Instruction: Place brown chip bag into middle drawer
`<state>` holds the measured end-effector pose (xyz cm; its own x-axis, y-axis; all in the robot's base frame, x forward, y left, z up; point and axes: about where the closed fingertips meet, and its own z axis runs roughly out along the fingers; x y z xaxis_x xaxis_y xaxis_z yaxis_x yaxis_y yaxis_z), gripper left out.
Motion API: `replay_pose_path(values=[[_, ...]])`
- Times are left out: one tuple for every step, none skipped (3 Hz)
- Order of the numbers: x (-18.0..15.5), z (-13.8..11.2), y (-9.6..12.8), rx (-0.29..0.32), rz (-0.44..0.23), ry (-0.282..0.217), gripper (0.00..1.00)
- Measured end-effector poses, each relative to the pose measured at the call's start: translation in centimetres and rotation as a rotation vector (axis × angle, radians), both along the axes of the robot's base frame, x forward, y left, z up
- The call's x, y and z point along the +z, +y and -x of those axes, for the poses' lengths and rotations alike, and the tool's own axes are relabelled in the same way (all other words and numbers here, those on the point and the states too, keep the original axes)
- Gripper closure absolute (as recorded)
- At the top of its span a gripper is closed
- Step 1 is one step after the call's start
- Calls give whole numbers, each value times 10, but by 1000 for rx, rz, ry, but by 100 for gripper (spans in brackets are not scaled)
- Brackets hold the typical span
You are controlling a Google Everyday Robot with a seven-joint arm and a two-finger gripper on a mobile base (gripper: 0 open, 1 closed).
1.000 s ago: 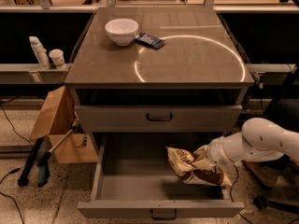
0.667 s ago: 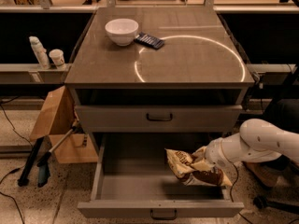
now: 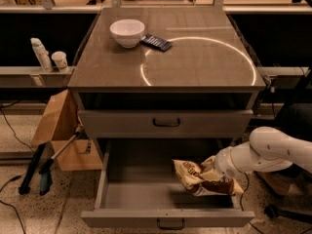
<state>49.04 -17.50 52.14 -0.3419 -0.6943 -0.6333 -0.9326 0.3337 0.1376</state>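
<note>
Fingers of the gripper [image 3: 209,167] were closed on the upper right part of the brown chip bag [image 3: 201,180], though the crumpled foil hid most of them. That gripper sat low at the right side of the cabinet, at the end of a white arm [image 3: 273,152] reaching in from the right edge of the view. It held the bag tilted over the right half of the middle drawer [image 3: 131,195], which stood pulled wide out. The bag's lower right corner overlapped the drawer's right wall; whether the bag touched the drawer floor could not be told. Just above, the upper drawer front [image 3: 117,124] was shut, its dark handle centred. On the grey cabinet top [image 3: 204,67] a white bowl [image 3: 127,32] stood near the back left, with a small dark blue packet [image 3: 156,42] just beside it on the right. Left of the cabinet an open cardboard box [image 3: 56,123] rested on the speckled floor, with long-handled tools [image 3: 34,172] leaning beside it. Two pale containers [image 3: 48,57] stood on a ledge further left
</note>
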Motion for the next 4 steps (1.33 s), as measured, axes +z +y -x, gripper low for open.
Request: replay_pose_path(values=[[-6, 2, -4, -10, -3, 18, 100], [-6, 2, -4, -10, -3, 18, 87], [-6, 2, -4, -10, -3, 18, 64], [-6, 2, -4, -10, -3, 18, 42]])
